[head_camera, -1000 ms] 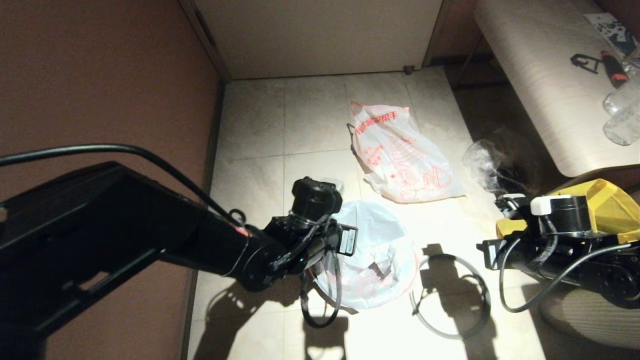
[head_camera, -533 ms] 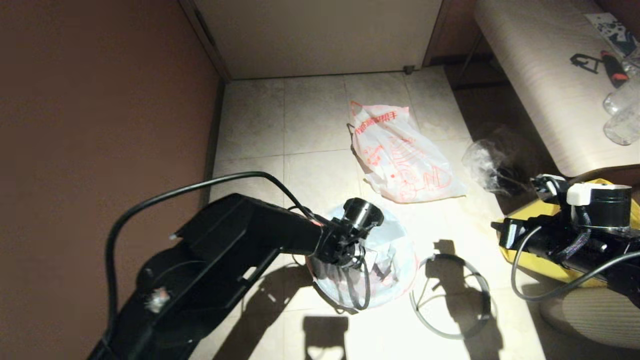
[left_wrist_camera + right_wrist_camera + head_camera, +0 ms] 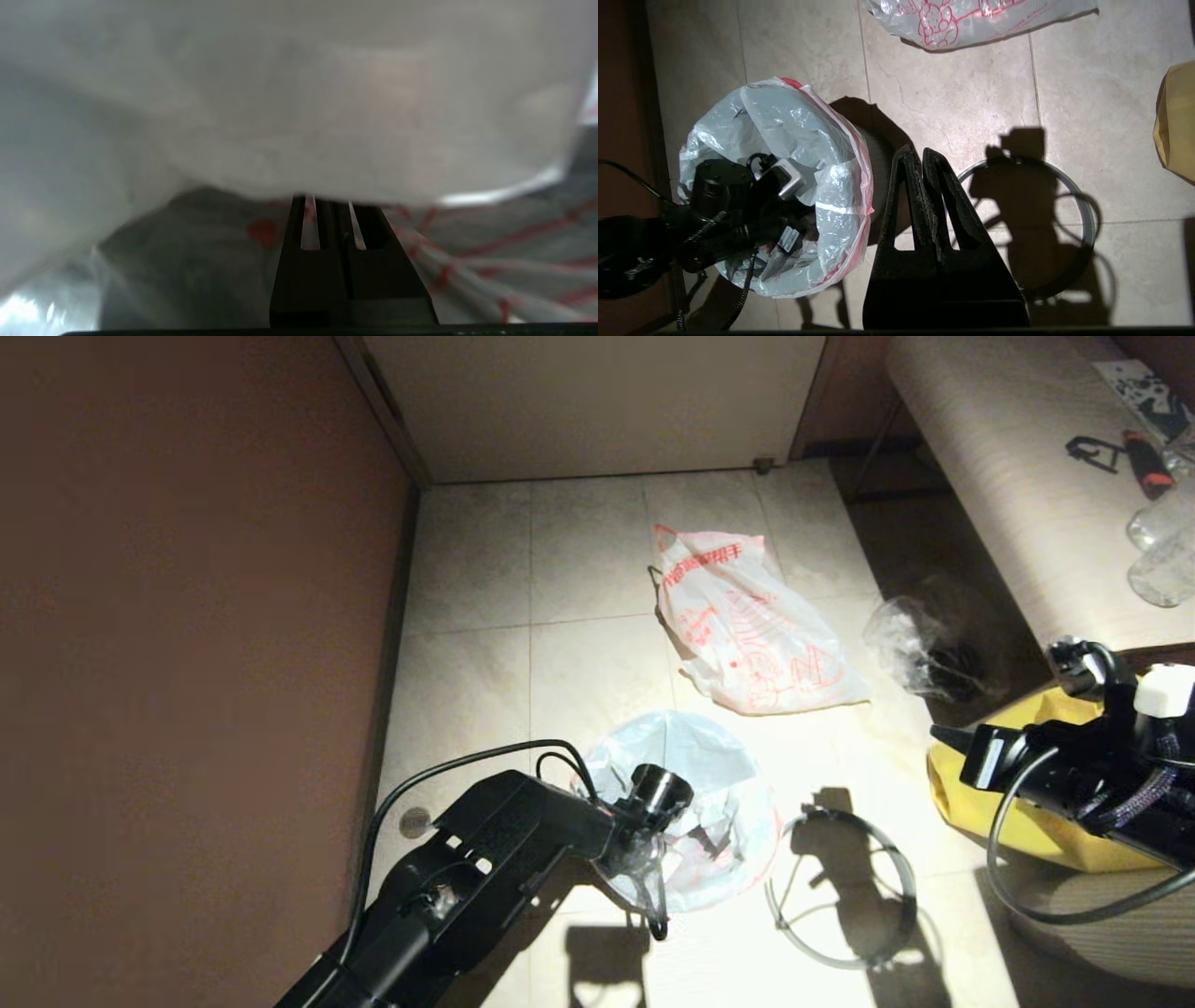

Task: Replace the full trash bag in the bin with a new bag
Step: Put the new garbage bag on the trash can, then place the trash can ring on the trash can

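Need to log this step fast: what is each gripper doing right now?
Left gripper: shut, down inside the new bag that lines the bin; a grip on it cannot be told.
Right gripper: shut, holding nothing, above the floor.

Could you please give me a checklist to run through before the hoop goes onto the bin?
1. Full bag out of the bin: ok, it lies on the floor farther away.
2. New bag draped over the bin's mouth: ok.
3. New bag pushed down to the bottom: cannot tell.
4. Left pincer clear of the bin: not ok, it is shut, down inside the new bag.
5. Hoop free to take: ok, it lies flat on the floor beside the bin.
6. Right pincer empty: ok, shut on nothing, above the floor.
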Robot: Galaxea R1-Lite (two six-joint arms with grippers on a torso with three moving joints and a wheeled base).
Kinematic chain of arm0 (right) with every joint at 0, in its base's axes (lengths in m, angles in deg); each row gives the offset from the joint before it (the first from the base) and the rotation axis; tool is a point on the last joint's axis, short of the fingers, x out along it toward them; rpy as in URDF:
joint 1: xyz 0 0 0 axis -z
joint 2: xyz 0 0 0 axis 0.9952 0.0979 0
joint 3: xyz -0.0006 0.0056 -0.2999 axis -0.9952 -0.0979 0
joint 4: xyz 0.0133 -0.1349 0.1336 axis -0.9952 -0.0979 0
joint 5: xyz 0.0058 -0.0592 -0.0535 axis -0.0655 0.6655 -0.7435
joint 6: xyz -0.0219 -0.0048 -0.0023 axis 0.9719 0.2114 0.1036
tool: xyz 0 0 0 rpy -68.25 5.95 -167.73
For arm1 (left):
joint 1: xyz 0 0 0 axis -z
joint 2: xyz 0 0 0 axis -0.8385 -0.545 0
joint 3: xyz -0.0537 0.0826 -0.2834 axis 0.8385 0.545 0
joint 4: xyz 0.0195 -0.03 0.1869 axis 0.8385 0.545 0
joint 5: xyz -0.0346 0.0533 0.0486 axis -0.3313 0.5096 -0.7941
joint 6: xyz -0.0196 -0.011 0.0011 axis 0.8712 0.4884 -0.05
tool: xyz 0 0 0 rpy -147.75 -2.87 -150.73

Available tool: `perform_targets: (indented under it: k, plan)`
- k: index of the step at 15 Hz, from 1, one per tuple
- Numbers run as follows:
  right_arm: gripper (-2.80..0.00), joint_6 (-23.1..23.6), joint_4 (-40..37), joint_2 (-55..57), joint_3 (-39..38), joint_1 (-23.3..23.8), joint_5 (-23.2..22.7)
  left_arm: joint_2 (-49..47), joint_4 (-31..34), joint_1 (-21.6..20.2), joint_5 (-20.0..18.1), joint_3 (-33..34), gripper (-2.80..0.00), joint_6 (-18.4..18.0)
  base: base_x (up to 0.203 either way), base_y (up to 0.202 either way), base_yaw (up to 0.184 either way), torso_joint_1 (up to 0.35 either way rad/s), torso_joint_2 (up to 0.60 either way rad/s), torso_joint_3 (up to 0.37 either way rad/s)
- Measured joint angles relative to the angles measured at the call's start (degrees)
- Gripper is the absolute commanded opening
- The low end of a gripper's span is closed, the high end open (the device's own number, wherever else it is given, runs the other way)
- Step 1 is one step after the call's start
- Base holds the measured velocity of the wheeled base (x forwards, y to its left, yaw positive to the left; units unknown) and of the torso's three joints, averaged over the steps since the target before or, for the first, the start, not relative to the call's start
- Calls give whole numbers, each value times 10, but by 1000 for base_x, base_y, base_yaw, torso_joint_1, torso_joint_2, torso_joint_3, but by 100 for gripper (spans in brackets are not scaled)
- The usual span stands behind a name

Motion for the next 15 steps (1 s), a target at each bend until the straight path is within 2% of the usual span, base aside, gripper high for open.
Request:
perform_targets:
  k: [4, 7, 11, 13, 15]
  plan:
    - [-280, -8, -11, -26, -16, -10, -3, -7, -68, 1, -1, 0, -280, -4, 0, 0, 0, 0, 0, 0]
    - [-280, -66, -65, -14, -26, -15, -19, 27, -63, 27, 22, 6, -280, 26, 0, 0, 0, 0, 0, 0]
    - [-280, -8, -153, -3, -33, -5, 5, 147, -14, 60, 55, 65, -280, 104, 0, 0, 0, 0, 0, 0]
    - [-280, 27, -171, 11, -40, 7, 9, 245, 30, 70, 67, 132, -280, 151, 0, 0, 0, 0, 0, 0]
    - [-280, 58, -171, 19, -49, 8, 10, 364, 61, 62, 67, 246, -280, 206, 0, 0, 0, 0, 0, 0]
